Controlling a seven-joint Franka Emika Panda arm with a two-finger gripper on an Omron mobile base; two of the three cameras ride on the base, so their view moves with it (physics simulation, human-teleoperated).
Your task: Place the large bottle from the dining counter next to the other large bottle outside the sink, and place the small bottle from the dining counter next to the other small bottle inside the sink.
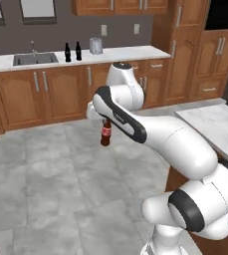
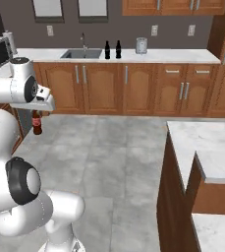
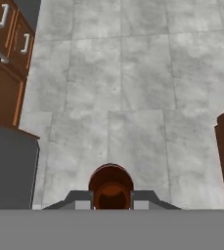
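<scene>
One arm bent over floor, gripper (image 3: 111,197) pointing down, pinching brown bottle (image 1: 105,133) by neck.

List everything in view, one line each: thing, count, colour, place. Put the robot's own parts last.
Held bottle: one, brown with a red label, hanging upright from the gripper above the floor.
Dark bottles: two, black, side by side on the worktop just right of the sink.
Sink: one, dark grey with a silver tap, set in the far worktop.
Jar: one, pale grey, on the worktop right of the bottles.
Dining counter: one, white-grey marble on brown wood, near right.
Floor: grey tiles.
Gripper: one, dark fingers, shut on the held bottle.
</scene>
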